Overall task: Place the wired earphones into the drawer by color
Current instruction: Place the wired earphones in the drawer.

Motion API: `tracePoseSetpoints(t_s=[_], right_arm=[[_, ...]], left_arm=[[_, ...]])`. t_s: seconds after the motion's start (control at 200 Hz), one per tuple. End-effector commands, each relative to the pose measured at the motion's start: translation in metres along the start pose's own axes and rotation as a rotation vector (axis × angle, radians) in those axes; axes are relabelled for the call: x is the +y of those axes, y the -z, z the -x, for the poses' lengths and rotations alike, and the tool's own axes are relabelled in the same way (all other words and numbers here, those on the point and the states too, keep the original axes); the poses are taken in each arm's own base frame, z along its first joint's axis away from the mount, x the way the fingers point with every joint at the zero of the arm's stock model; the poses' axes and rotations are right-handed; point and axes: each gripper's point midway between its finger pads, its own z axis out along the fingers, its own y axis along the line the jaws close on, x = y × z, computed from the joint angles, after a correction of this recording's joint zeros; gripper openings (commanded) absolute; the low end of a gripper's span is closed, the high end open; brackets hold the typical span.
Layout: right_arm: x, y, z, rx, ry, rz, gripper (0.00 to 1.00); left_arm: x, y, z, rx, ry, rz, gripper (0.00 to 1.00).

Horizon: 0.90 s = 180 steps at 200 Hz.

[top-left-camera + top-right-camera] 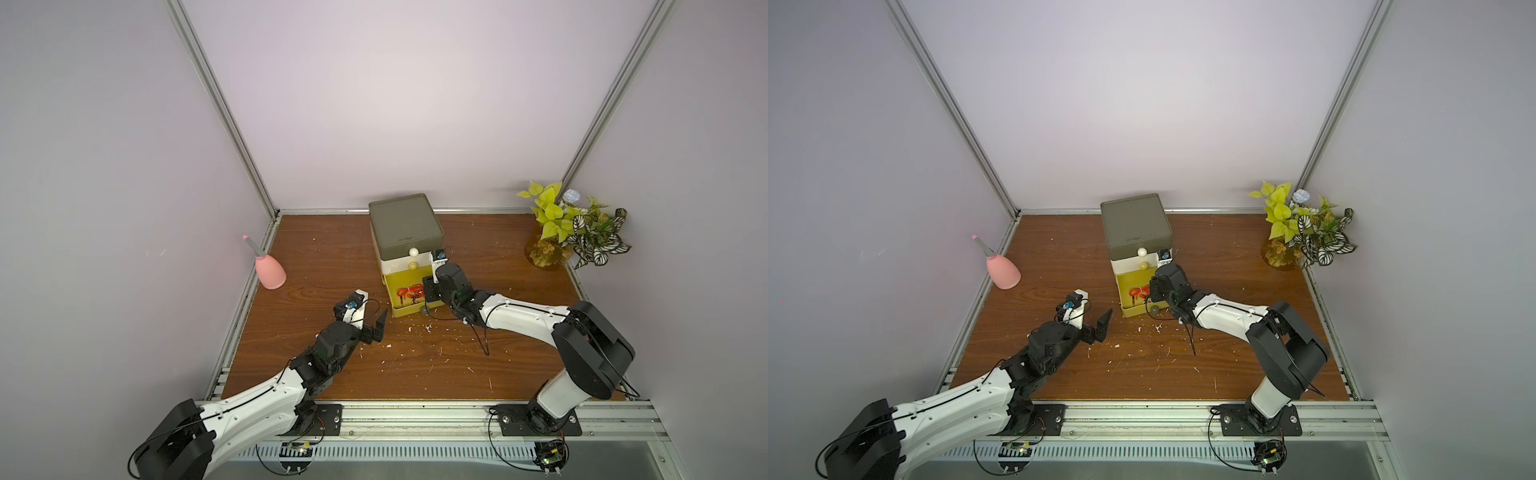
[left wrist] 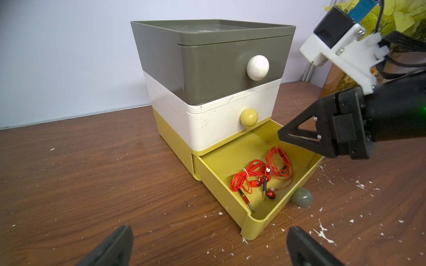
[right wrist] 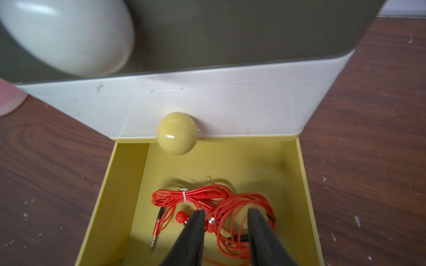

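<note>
Over the pulled-out yellow tier [image 2: 214,168] of the drawer [image 1: 405,232], the right gripper [image 3: 226,221] hangs with its jaws apart, holding nothing. Two red earphones [image 2: 262,175] lie right under it, on the tier floor. I think the yellow tier needs pushing shut next. Its grey knob [image 2: 302,197] faces the arms. The left gripper [image 2: 209,246] waits wide open nearby, empty. Both tiers above look closed.

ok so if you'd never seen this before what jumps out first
The three-tier drawer box at the back of the table, its yellow bottom drawer pulled open with red earphones inside. The right gripper hangs over them, jaws parted. A pink bottle stands by the side wall.
</note>
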Motion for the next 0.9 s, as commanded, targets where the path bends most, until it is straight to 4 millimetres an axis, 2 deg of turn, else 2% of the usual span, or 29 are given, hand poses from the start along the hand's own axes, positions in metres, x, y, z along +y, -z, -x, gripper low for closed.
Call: tracePoseSetpoints(t_s=[0.0,0.175,0.46,0.646,0.836,0.896], right_arm=[[-0.001,0.018,0.016,-0.051,-0.020,0.017,0.44],[-0.001,0.036,0.005,-0.042,-0.039,0.070,0.52],[0.007,0.055,-0.028,0.022,-0.104,0.202,0.62],[0.013,0.061,-0.047,0.055,-0.172,0.275,0.84],[0.015,0.062,-0.056,0.061,-0.221,0.310,0.87],[0.018,0.060,-0.057,0.060,-0.231,0.325,0.91]], left_arm=[[0.001,0.000,0.002,-0.012,-0.007,-0.003,0.99],[-0.004,-0.002,-0.001,0.015,-0.022,-0.024,0.99],[0.002,-0.006,0.007,0.029,0.003,0.023,0.99],[0.012,-0.006,0.009,0.025,0.001,0.085,0.99],[0.019,0.001,0.007,-0.021,0.029,0.102,0.99],[0.020,0.003,0.008,-0.031,0.028,0.106,0.99]])
